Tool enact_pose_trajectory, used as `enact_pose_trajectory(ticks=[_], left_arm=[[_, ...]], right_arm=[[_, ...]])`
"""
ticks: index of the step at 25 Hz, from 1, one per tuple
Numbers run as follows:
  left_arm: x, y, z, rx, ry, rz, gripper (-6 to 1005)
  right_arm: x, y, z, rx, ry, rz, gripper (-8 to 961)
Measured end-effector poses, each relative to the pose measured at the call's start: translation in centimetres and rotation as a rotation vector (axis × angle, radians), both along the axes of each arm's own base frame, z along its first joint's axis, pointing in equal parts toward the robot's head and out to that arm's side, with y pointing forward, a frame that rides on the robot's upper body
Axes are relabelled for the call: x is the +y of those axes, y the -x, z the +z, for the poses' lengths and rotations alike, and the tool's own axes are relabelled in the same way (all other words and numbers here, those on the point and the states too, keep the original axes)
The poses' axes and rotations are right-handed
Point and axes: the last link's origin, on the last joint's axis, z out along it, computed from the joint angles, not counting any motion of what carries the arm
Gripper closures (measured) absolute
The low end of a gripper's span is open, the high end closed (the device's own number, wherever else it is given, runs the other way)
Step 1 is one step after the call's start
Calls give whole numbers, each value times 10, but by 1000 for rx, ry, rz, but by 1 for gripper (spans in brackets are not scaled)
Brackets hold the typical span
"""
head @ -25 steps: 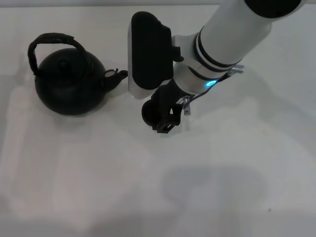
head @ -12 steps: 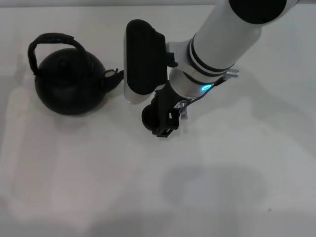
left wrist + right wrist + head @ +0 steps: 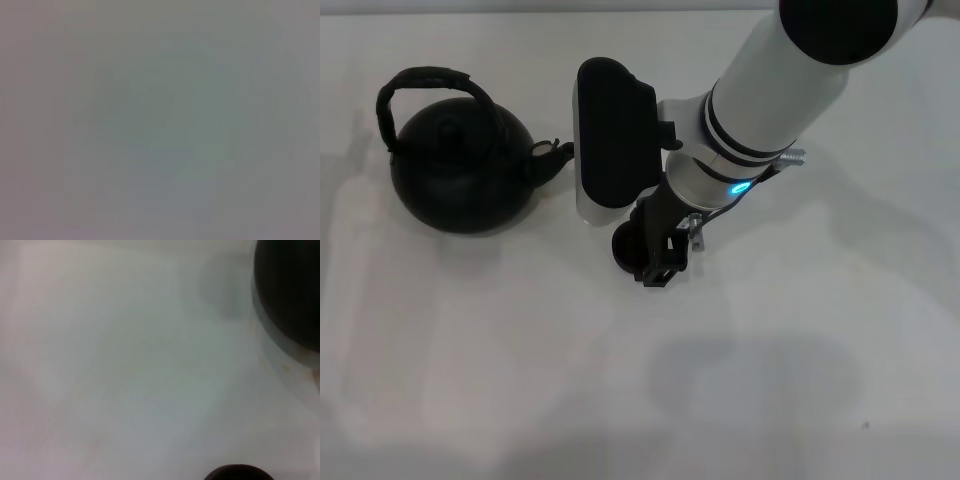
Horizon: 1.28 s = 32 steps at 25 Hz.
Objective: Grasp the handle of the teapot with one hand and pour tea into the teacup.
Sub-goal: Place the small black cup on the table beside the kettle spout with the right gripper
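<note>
The matte black teapot (image 3: 460,175) stands at the left of the white table, its spout toward the middle. Its rough-wrapped arched handle (image 3: 420,82) stands upright over the lid. My right gripper (image 3: 658,258) reaches down at the table's middle, to the right of the spout, and is open around the small dark teacup (image 3: 623,250), which shows partly beside the fingers. In the right wrist view the teapot (image 3: 292,290) fills one corner and the teacup's rim (image 3: 239,473) shows at the edge. The left gripper is out of view.
The white table (image 3: 520,360) carries only the teapot and the teacup. The thick white right arm (image 3: 780,90) crosses from the upper right and hides the table behind it. The left wrist view shows only a plain grey surface.
My right gripper and the teacup have shifted together a little. The teapot has not moved.
</note>
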Motion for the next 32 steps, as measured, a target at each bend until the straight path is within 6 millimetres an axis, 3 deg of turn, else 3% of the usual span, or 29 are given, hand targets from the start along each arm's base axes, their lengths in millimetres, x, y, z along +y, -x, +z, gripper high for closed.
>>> enact_pose_trajectory(ticks=[32], left_arm=[[3, -2, 1, 5, 2, -10, 182]], right_arm=[[-3, -5, 0, -21, 40, 21, 188]])
